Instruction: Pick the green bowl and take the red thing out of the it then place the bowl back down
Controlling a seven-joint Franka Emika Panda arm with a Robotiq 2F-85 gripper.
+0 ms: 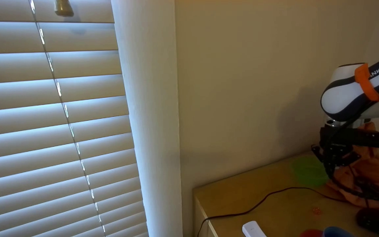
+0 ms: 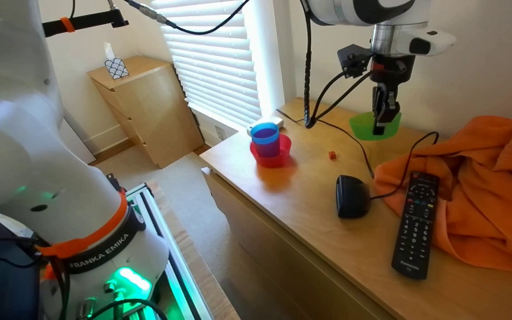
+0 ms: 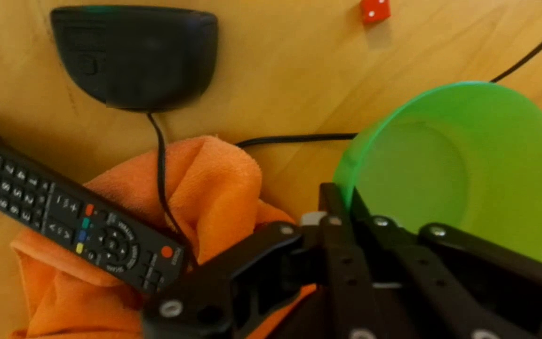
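The translucent green bowl is held upright near the wall in both exterior views. In the wrist view the bowl is at the right, and no object shows inside it. My gripper is shut on the bowl's near rim, one finger inside and one outside; it also shows in an exterior view. I cannot tell whether the bowl touches the table. The red thing, a small die with white dots, lies on the table outside the bowl; it shows in both exterior views.
A black device with a cable, a black remote and an orange cloth lie near the bowl. A blue cup stands in a red bowl near the window. A white object lies behind them.
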